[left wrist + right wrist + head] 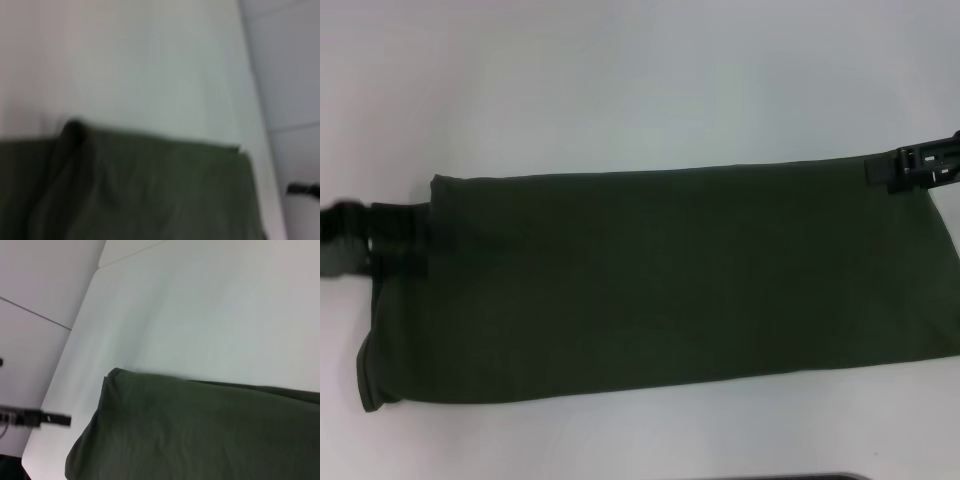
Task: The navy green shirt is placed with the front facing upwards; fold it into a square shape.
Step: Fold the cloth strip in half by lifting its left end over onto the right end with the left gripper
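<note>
The navy green shirt (660, 285) lies on the white table (620, 80) as a long band running left to right, plain green side up, with no lettering showing. My left gripper (382, 240) is at the band's left end, well above the cloth edge. My right gripper (905, 166) is at the band's far right corner, above the cloth there. The left wrist view shows the shirt (130, 190) with a raised fold at one corner. The right wrist view shows the shirt (200, 435) lying flat with a rounded corner.
White table surface surrounds the shirt, with a wide strip behind it and a narrower one in front. A dark edge (810, 477) shows at the bottom of the head view. The table's edge (75, 340) and the floor beyond appear in the right wrist view.
</note>
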Motion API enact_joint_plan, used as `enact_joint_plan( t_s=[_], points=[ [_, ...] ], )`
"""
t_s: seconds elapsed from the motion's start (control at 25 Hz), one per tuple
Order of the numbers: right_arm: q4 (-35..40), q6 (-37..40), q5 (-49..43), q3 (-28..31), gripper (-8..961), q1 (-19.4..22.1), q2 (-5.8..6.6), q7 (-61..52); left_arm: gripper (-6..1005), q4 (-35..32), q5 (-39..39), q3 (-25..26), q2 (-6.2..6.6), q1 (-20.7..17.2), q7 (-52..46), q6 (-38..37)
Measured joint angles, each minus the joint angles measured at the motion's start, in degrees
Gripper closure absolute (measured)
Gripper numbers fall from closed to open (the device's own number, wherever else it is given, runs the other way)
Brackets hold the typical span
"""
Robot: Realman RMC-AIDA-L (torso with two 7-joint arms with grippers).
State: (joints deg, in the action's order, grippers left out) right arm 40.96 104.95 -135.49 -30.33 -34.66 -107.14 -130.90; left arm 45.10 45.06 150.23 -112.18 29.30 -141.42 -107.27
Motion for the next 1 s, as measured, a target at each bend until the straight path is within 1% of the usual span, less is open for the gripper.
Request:
enact_joint_plan(
  t_s=[0.08,0.24,0.36,0.64,1.0],
  points=[
    [0.0,0.0,0.0,0.0,71,0.2,-0.05,-0.1,126,0.0,-1.9,-1.7,-0.19,0.0,-0.6,0.1],
    [0.0,-0.1,0.0,0.1,72,0.3,-0.07,-0.4,126,-0.5,-2.8,-2.2,-0.59,0.0,-0.4,1.5],
    [0.0,-0.2,0.0,0.1,73,0.3,-0.08,-0.5,125,-1.7,-3.2,-2.6,-0.68,0.0,-0.3,3.5],
    [0.0,-0.4,0.0,0.1,74,0.7,-0.19,-0.7,125,-2.6,-3.7,-2.9,-1.4,0.0,-0.3,9.9],
    [0.0,-0.1,0.0,0.1,76,1.4,-0.17,-1.2,127,-3.1,-7.8,-2.7,-0.86,0.0,-0.5,10.8]
  ],
)
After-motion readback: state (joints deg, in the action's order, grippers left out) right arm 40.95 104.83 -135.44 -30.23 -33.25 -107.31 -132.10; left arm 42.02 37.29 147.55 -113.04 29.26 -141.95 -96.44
